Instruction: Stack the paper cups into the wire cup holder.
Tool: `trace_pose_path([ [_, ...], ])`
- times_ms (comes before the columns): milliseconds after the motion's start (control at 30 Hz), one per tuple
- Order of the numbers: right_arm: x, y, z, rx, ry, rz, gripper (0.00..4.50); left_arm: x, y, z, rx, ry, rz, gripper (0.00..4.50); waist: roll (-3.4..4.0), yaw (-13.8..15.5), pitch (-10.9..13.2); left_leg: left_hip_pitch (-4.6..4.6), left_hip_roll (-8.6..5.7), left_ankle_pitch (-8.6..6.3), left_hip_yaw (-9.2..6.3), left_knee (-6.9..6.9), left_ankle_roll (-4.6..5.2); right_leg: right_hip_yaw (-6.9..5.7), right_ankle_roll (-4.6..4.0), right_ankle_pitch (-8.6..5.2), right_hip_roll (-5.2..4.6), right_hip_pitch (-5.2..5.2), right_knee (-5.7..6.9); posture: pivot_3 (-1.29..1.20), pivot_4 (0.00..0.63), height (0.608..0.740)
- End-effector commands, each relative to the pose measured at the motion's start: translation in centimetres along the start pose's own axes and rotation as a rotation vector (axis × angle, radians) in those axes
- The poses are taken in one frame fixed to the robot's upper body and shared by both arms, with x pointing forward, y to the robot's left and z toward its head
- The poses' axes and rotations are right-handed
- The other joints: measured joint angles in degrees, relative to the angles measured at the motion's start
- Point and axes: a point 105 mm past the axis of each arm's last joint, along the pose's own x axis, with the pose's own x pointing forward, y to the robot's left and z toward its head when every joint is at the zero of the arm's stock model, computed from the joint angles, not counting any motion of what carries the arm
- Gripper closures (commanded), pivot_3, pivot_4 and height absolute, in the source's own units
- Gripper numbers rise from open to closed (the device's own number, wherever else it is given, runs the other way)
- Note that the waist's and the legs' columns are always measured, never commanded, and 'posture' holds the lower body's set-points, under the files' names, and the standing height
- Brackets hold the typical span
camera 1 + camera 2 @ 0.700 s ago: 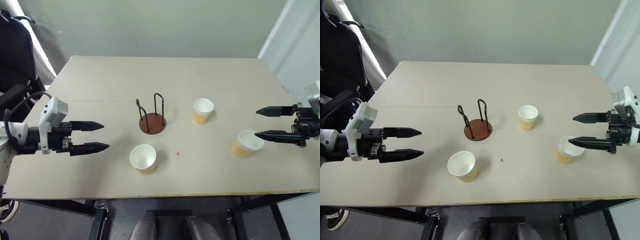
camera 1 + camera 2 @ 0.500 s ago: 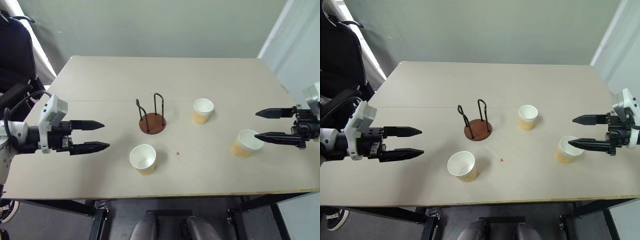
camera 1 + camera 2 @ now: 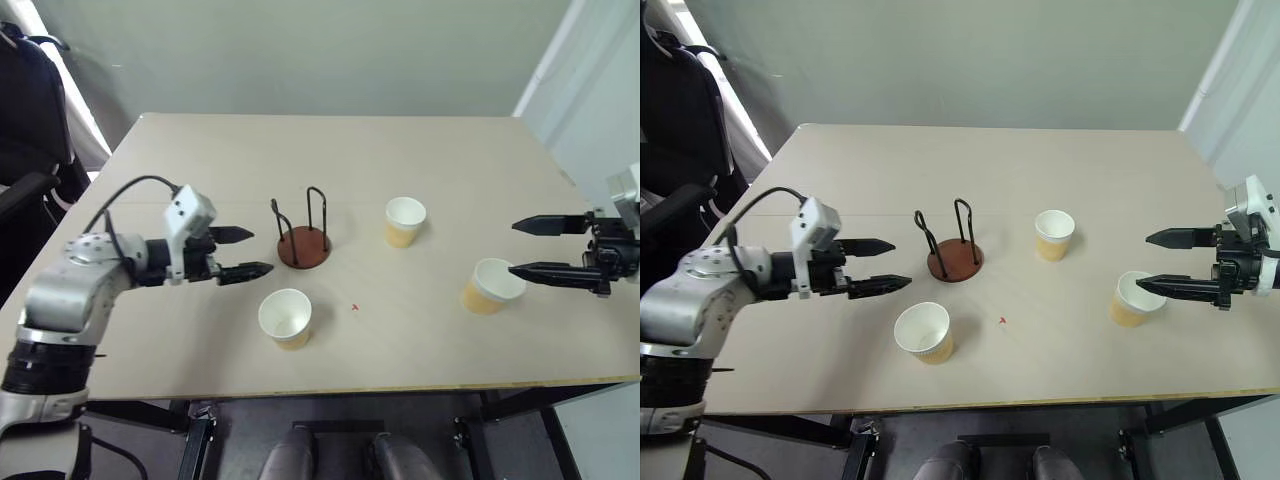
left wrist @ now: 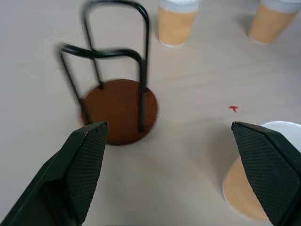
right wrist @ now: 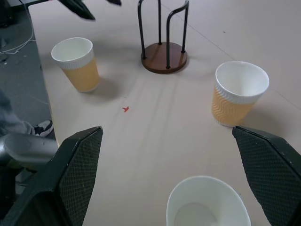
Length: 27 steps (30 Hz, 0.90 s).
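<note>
Both grippers spread and empty, left gripper (image 3: 245, 253) between wire cup holder (image 3: 303, 240) and nearest paper cup (image 3: 285, 317) on bench (image 3: 200, 160): swing onto holder wire, pinch gently; right gripper (image 3: 530, 247) beside another cup (image 3: 487, 285).

**Arm and Gripper Appearance**

Left arm (image 3: 70, 300): silver-grey rounded housings, black joints, looping black cable, white block at the wrist. Each gripper, left (image 3: 248, 252) and right (image 3: 525, 247), has two black tapered fingers with cross-hatched pads (image 5: 77, 160).
</note>
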Motion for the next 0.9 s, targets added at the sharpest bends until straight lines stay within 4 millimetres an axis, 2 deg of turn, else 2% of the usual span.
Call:
trace_pose_path([
  [33, -1.1, 0.0, 1.4, -0.053, -0.021, -0.037, 0.03, 1.1, 0.6, 1.5, 0.041, -0.009, 0.08, 0.0, -0.01, 0.0, 0.0, 0.01, 0.01, 0.01, 0.02, -0.01, -0.02, 0.0, 0.01, -0.01, 0.01, 0.0, 0.0, 0.0, 0.15, 0.74],
  [333, -0.9, 0.3, 1.3, -0.05, -0.023, -0.032, 0.03, 6.2, 1.4, 2.2, -0.007, -0.033, 0.18, 0.0, -0.12, 0.2, 0.1, 0.56, -0.04, 0.09, 0.05, 0.02, 0.05, 0.07, 0.26, -0.08, 0.02, 0.67, -0.12, 0.0, 0.15, 0.74],
  [533, -1.0, 0.4, 1.2, -0.046, -0.019, -0.043, 0.03, 8.5, 1.6, 1.4, -0.024, -0.002, 0.184, 0.0, -0.17, 0.4, 0.1, 0.61, -0.07, 0.1, 0.07, 0.04, 0.06, 0.11, 0.38, -0.14, 0.02, 0.75, -0.12, 0.0, 0.15, 0.74],
  [633, -1.2, 0.5, 1.1, -0.042, -0.016, -0.055, 0.0, 9.3, 1.8, 1.5, -0.023, -0.009, 0.188, 0.61, -0.21, 0.5, 0.1, 0.6, -0.1, 0.1, 0.09, 0.03, 0.06, 0.14, 0.47, -0.19, 0.02, 0.75, -0.11, 0.0, 0.15, 0.74],
  [900, -1.6, 0.6, 1.1, -0.04, -0.013, -0.079, 0.0, 10.0, 2.1, 2.5, -0.019, -0.051, 0.178, 3.56, -0.27, 0.6, 0.2, 0.58, -0.27, 0.09, 0.08, 0.05, 0.06, 0.27, 0.72, -0.33, 0.0, 0.82, -0.13, 0.0, 0.15, 0.74],
])
